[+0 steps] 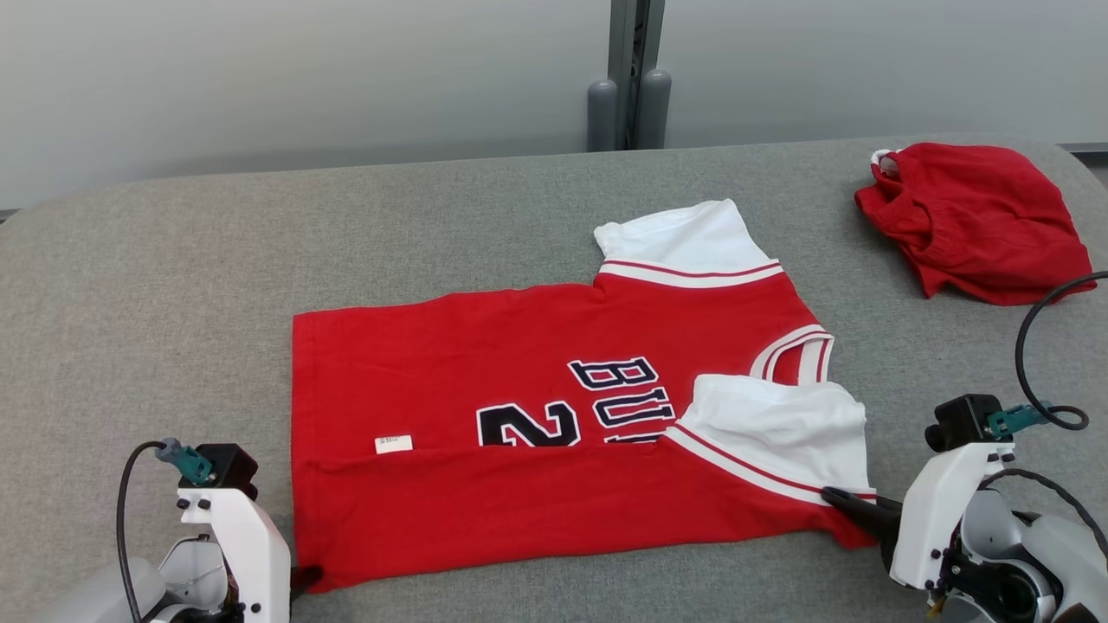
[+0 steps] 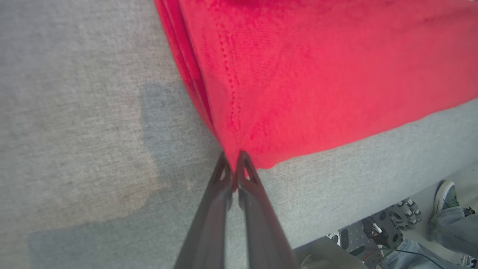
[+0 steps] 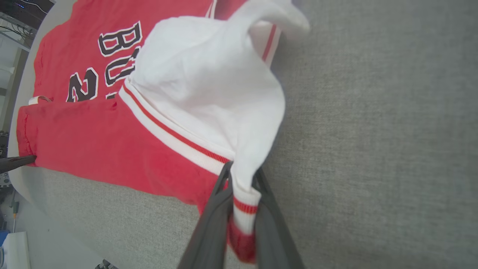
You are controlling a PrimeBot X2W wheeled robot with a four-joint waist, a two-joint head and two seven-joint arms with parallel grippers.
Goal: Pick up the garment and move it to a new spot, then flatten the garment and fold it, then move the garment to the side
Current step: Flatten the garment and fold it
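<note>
The garment (image 1: 519, 407) is a red jersey with white sleeves and dark lettering, lying on the grey table (image 1: 173, 285) with its near long edge folded over. My left gripper (image 1: 305, 578) is shut on the garment's near left corner (image 2: 239, 157), fingers (image 2: 220, 194) pinching the red hem. My right gripper (image 1: 835, 499) is shut on the near right corner, where the white sleeve (image 3: 209, 93) with its red stripe sits between the fingers (image 3: 216, 209). The other white sleeve (image 1: 684, 238) lies flat at the far side.
A crumpled second red garment (image 1: 974, 221) lies at the table's far right. A grey post (image 1: 632, 78) stands behind the table's far edge. A person's shoe (image 2: 446, 194) and trouser leg show on the floor beyond the table's near edge in the left wrist view.
</note>
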